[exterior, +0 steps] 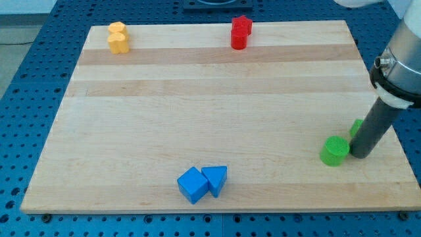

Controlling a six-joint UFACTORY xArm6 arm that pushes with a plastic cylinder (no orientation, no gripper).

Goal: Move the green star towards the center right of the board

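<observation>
My tip [360,155] rests on the wooden board [210,99] near its right edge, low in the view. A green block [356,128], most likely the green star, is mostly hidden behind the rod; only a small piece shows at the rod's left side. A round green block [335,151] stands just left of my tip, close to touching it.
A blue cube [192,185] and a blue triangular block [216,180] touch each other at the view's bottom centre. Two red blocks [241,32] sit at the top centre. Two yellow blocks [118,37] sit at the top left. The arm's body [401,59] hangs over the board's right edge.
</observation>
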